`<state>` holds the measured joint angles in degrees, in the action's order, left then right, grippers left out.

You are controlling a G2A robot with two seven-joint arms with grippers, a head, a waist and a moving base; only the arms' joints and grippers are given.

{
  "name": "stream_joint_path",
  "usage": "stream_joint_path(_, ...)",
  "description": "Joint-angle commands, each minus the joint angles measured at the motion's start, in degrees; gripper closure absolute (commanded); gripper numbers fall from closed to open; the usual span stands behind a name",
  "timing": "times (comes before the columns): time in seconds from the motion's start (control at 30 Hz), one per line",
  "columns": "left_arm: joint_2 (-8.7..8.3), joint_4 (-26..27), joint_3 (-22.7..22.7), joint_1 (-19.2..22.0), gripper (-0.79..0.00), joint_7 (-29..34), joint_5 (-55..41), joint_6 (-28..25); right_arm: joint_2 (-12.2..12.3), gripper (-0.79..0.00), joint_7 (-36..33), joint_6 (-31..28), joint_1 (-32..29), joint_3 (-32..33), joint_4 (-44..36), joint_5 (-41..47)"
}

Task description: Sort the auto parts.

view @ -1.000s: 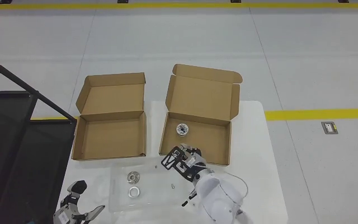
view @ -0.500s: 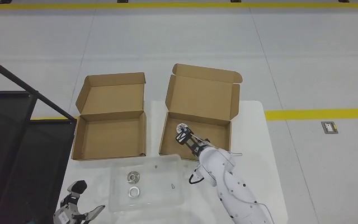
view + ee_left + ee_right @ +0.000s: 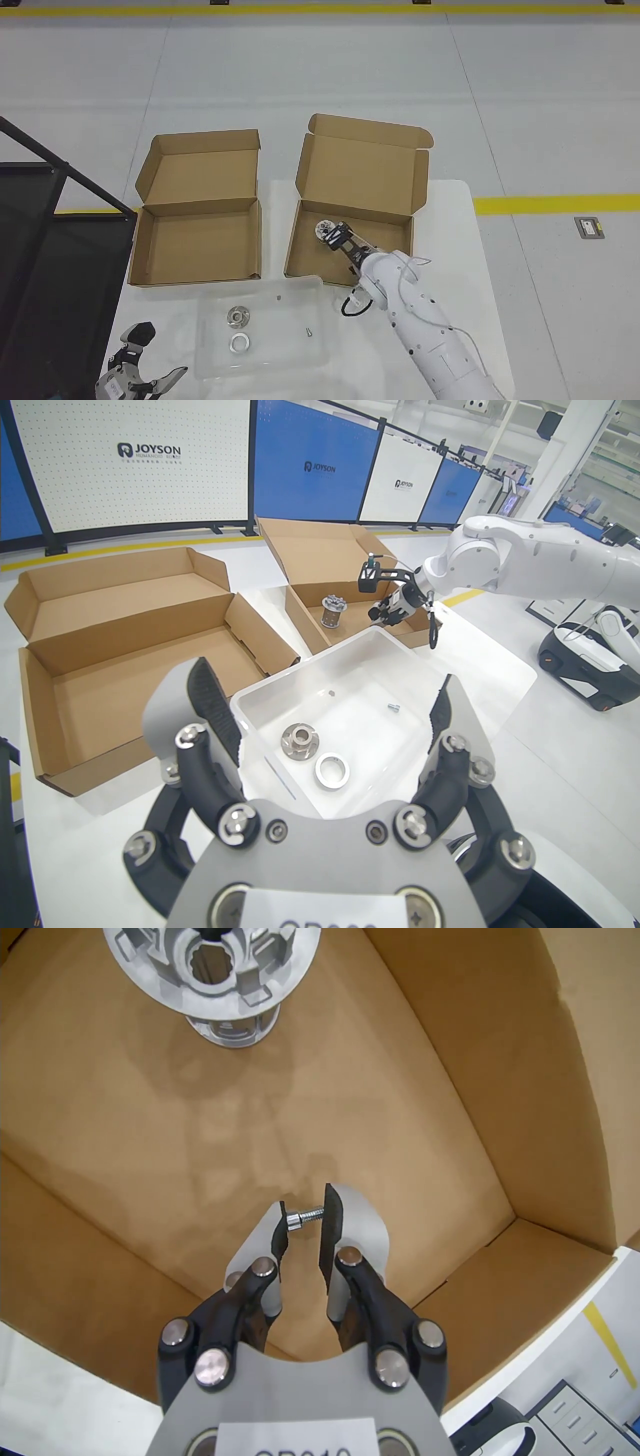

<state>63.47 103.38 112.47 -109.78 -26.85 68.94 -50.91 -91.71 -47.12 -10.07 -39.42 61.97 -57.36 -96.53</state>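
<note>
1. White table [image 3: 450, 260] on a pale floor carries two open cardboard boxes side by side, with a clear bin [image 3: 260, 293] in front of them, toward the robot.
2. The right gripper [image 3: 307, 1213] is opening to let go of a small bolt [image 3: 305, 1217]. The bolt lies crosswise between the pads, its head toward one pad and its threaded tip toward the other. The jaws are only a bolt-length apart.
3. This gripper hangs inside the right box [image 3: 385, 240], over its cardboard floor. A metal hub [image 3: 215, 978] with a notched flange stands upright just ahead of the fingertips, apart from them.
4. In the top view the hub [image 3: 325, 231] sits in the left part of that box and the right gripper [image 3: 340, 240] is just beside it. Bare cardboard runs from there to the box's right wall.
5. The box's low front wall lies under the right arm, near the bin's far rim. The raised lid flap stands behind the hub.
6. The left gripper [image 3: 325, 685] is spread wide and holds nothing. It sits at the near left corner of the table, short of the bin's near rim.
7. Seen between its fingers, the bin holds a flanged part [image 3: 300, 740], a ring [image 3: 332, 771] just beside it, and a small screw [image 3: 394, 708] well apart from both.
8. The left box [image 3: 195, 245] stands with its lid folded back. Its right wall is near the right box, with a strip of table between them.
</note>
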Motion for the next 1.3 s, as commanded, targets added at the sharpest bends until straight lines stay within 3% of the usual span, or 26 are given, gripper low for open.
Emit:
stream_joint_path(0.0, 0.00, 0.00, 0.00, 0.00, -0.785, 0.00, 0.00, 0.00, 0.02, -0.283, 0.50, 0.72, -0.37, -0.06, -0.88, -0.45)
stream_joint_path(0.2, 0.00, 0.00, 0.00, 0.00, -0.785, 0.00, 0.00, 0.00, 0.56, -0.283, 1.24, 3.30, -3.86, 0.66, -8.22, -3.07)
stream_joint_path(0.43, 0.00, 0.00, 0.00, 0.00, -0.785, 0.00, 0.00, 0.00, 1.97, -0.302, 4.23, 1.37, -13.39, 1.65, -27.08, -8.02)
stream_joint_path(0.6, 0.00, 0.00, 0.00, 0.00, -0.785, 0.00, 0.00, 0.00, 3.13, -0.305, 8.68, -8.08, -19.95, 0.18, -38.52, -11.15)
stream_joint_path(0.8, 0.00, 0.00, 0.00, 0.00, -0.785, 0.00, 0.00, 0.00, 4.50, -0.336, 12.23, -25.72, -22.08, -2.46, -42.88, -14.24)
stream_joint_path(0.87, 0.00, 0.00, 0.00, 0.00, -0.785, 0.00, 0.00, 0.00, 4.74, -0.376, 12.73, -30.35, -21.64, -3.73, -42.62, -15.05)
stream_joint_path(0.9, 0.00, 0.00, 0.00, 0.00, -0.785, 0.00, 0.00, 0.00, 4.80, -0.449, 12.17, -31.86, -21.36, -4.54, -42.32, -15.86)
stream_joint_path(0.93, 0.00, 0.00, 0.00, 0.00, -0.785, 0.00, 0.00, 0.00, 4.79, -0.659, 11.65, -32.69, -21.13, -5.22, -42.22, -16.40)
stream_joint_path(0.97, 0.00, 0.00, 0.00, 0.00, -0.785, 0.00, 0.00, 0.00, 4.79, -0.739, 11.65, -32.69, -21.13, -5.22, -42.22, -16.40)
stream_joint_path(1.27, 0.00, 0.00, 0.00, 0.00, -0.785, 0.00, 0.00, 0.00, 4.79, -0.739, 11.65, -32.69, -21.13, -5.22, -42.22, -16.40)
